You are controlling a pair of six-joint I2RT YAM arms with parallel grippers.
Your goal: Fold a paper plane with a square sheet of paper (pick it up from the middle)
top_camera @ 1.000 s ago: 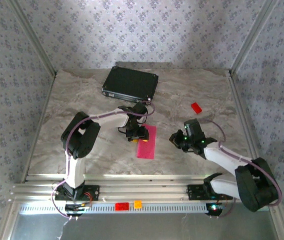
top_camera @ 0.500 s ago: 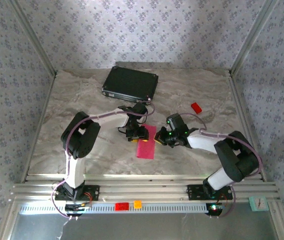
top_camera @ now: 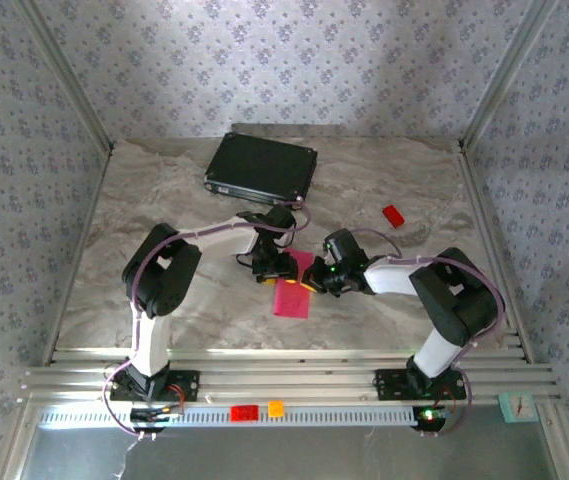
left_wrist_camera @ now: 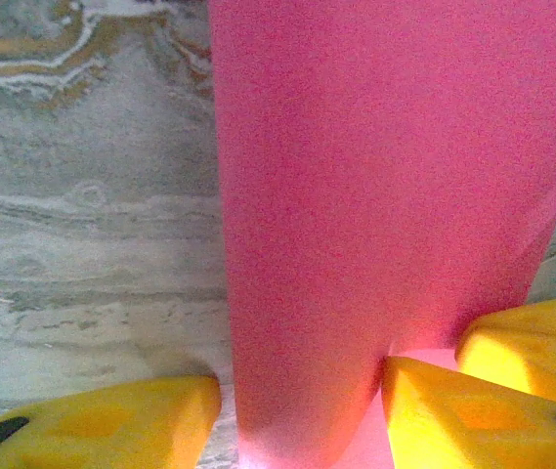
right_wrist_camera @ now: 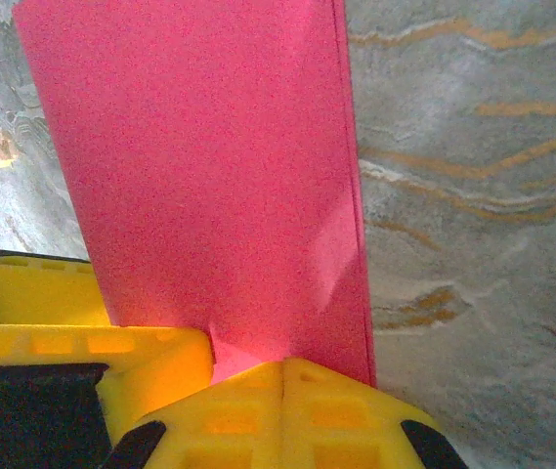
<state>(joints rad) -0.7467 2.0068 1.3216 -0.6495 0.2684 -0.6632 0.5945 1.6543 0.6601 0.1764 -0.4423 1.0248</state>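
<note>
Lying folded in a narrow strip: square sheet of paper (top_camera: 292, 295), near the middle of the table (top_camera: 164, 210). Left gripper (top_camera: 276, 272) is straddling its left edge, jaws apart; right gripper (top_camera: 309, 285), closed, is pressing its right edge.

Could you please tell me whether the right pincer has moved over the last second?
Yes. In the top view the right pincer has swung left, from below the small red block to the right edge of the pink paper.
</note>
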